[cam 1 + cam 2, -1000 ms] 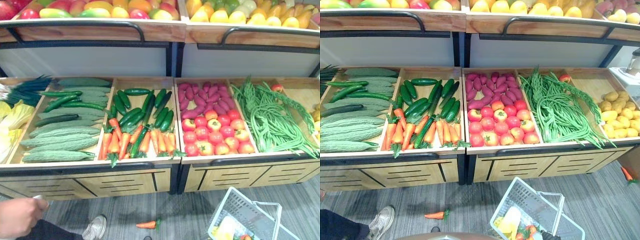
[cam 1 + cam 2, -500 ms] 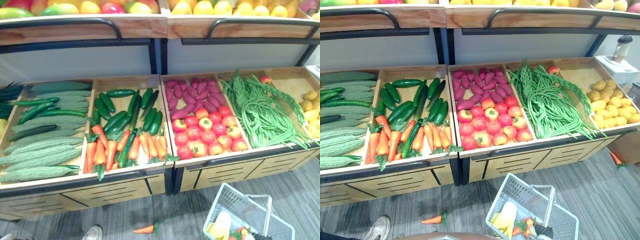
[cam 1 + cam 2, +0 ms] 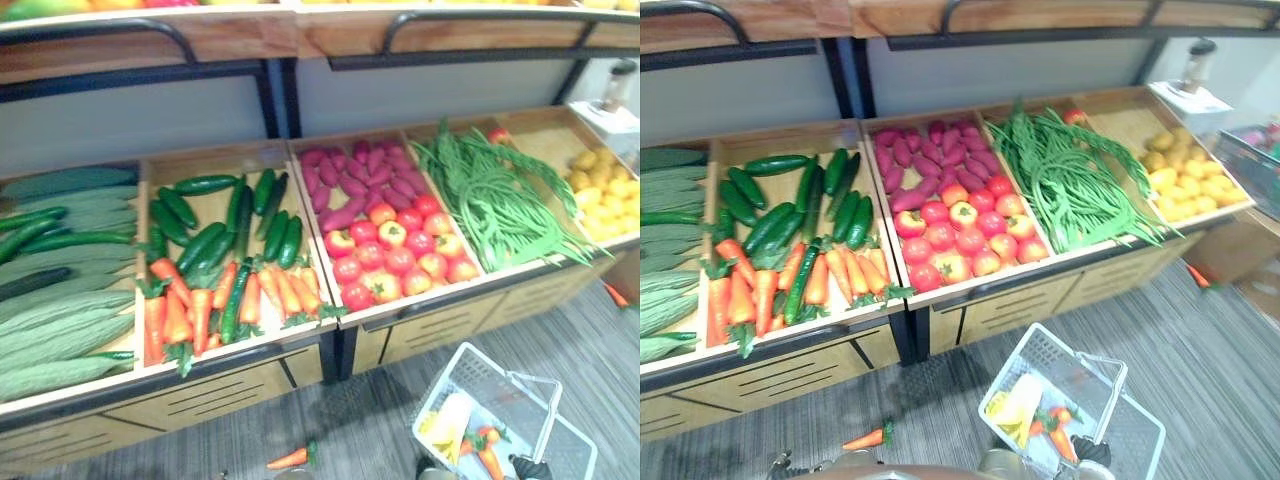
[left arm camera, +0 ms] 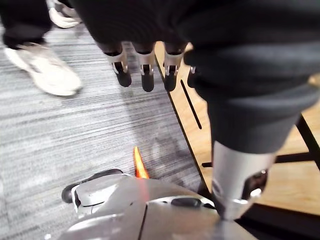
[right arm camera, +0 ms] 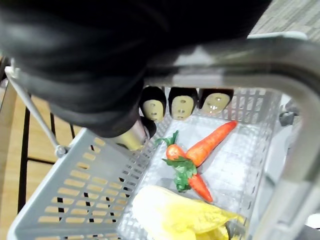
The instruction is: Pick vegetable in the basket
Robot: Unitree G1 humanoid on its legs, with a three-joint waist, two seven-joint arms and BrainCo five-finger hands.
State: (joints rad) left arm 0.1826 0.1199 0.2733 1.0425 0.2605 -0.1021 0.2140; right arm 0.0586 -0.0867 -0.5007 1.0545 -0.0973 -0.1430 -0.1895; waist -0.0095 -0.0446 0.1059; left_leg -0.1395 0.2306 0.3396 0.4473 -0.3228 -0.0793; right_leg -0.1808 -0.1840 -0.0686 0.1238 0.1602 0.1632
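A light grey plastic basket [image 3: 441,380] hangs low at my right, just above the grey carpet. My right hand [image 5: 180,103] is shut round its handle [image 5: 235,62], the dark fingertips curled under the bar. Inside lie two carrots [image 5: 207,142], a small orange-red vegetable [image 5: 173,151] and a pale yellow leafy cabbage [image 5: 182,215]. My left hand [image 4: 145,67] hangs open beside the wooden stand, holding nothing. One loose carrot [image 3: 292,458] lies on the floor in front of the stand.
The wooden stand holds bins of bitter gourds [image 3: 60,325], cucumbers [image 3: 230,215] over carrots [image 3: 200,305], purple sweet potatoes [image 3: 355,180] over tomatoes [image 3: 395,255], green beans [image 3: 500,190] and potatoes [image 3: 605,185]. A person's shoes [image 4: 45,70] stand near my left hand.
The camera has swung right and tilted, so the whole stand has shifted left. The person's hand and shoe have left the eye views. The basket stays in my right hand.
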